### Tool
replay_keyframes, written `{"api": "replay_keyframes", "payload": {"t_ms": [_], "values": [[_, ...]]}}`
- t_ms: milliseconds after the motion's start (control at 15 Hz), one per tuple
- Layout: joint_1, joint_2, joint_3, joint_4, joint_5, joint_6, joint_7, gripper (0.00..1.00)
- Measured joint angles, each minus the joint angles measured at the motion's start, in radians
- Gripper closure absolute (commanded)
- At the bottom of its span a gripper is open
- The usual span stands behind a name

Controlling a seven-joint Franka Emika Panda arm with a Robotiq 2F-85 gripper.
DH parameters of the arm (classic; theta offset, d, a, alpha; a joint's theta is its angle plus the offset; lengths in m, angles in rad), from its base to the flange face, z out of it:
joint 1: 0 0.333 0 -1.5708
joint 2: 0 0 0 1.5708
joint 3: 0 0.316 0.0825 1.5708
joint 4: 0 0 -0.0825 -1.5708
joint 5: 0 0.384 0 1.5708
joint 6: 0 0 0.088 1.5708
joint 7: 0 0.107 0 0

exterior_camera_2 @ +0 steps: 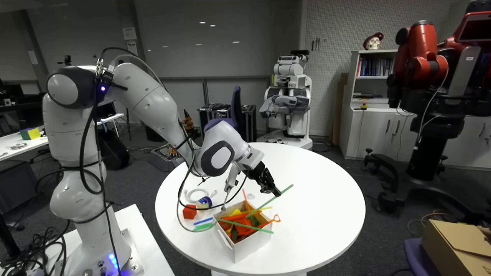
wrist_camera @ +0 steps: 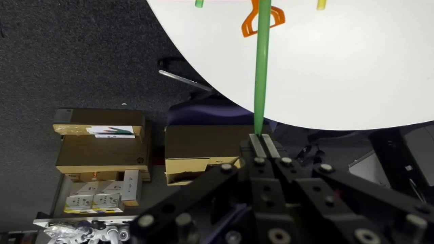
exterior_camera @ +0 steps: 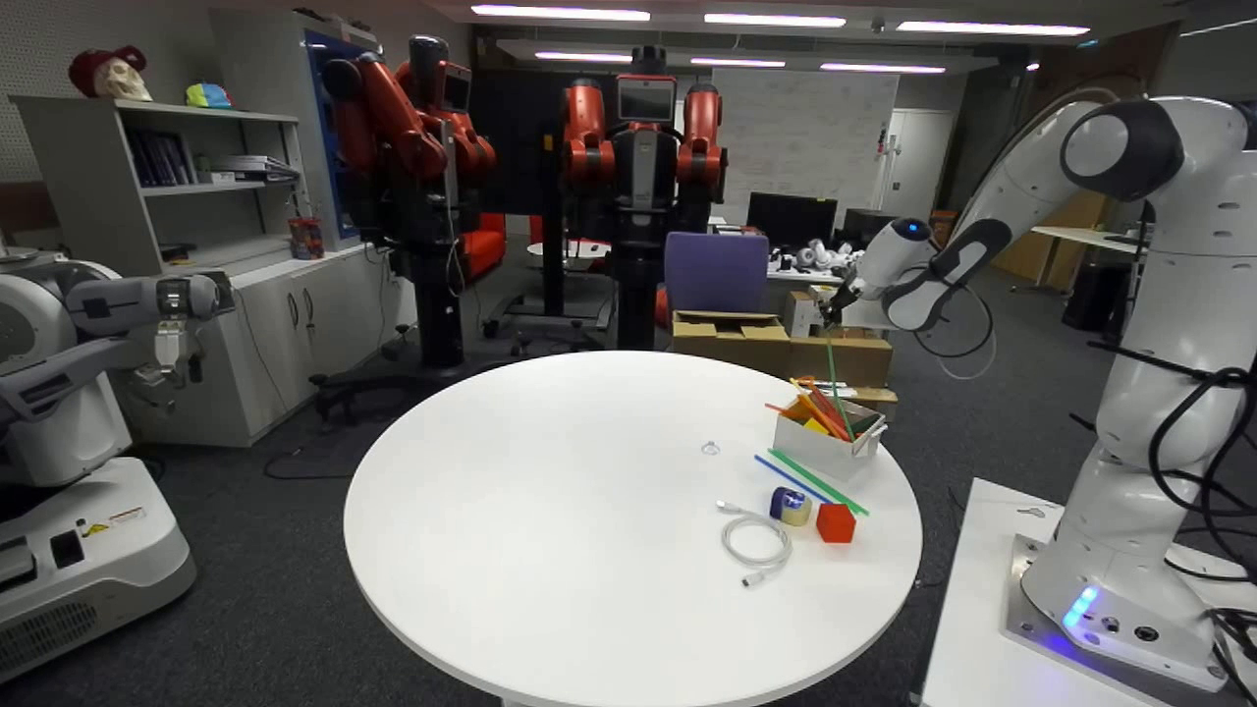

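My gripper (wrist_camera: 260,135) is shut on a thin green straw (wrist_camera: 262,57), which looks flattened where the fingertips pinch it. In an exterior view the gripper (exterior_camera_2: 277,192) hangs tilted above the white box (exterior_camera_2: 251,247). The held straw (exterior_camera_2: 264,206) slants from the fingers down among the box's contents; its lower end is hidden there. Several orange, red, yellow and green pieces fill the box (exterior_camera: 820,449). Another green straw (exterior_camera_2: 245,226) lies across its rim. An orange handle (wrist_camera: 247,28) sticks out past the box, behind the held straw in the wrist view.
On the round white table (exterior_camera: 550,511), beside the box, lie a blue straw (exterior_camera: 786,475), a green straw (exterior_camera: 823,484), a blue-and-cream roll (exterior_camera: 791,506), a red cube (exterior_camera: 836,523), and a white cable (exterior_camera: 727,538). Cardboard boxes (exterior_camera: 732,346) stand beyond the table's edge.
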Motion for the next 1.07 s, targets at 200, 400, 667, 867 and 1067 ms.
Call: {"api": "replay_keyframes", "payload": {"t_ms": [200, 400, 667, 867, 1067], "values": [[0.038, 0.006, -0.039, 0.008, -0.098, -0.005, 0.099, 1.00], [0.071, 0.007, -0.043, 0.005, -0.160, -0.006, 0.170, 1.00], [0.109, 0.008, -0.044, -0.006, -0.229, -0.037, 0.248, 1.00], [0.122, 0.010, -0.044, -0.017, -0.259, -0.061, 0.280, 1.00], [0.126, 0.011, -0.044, -0.026, -0.271, -0.074, 0.288, 1.00]]}}
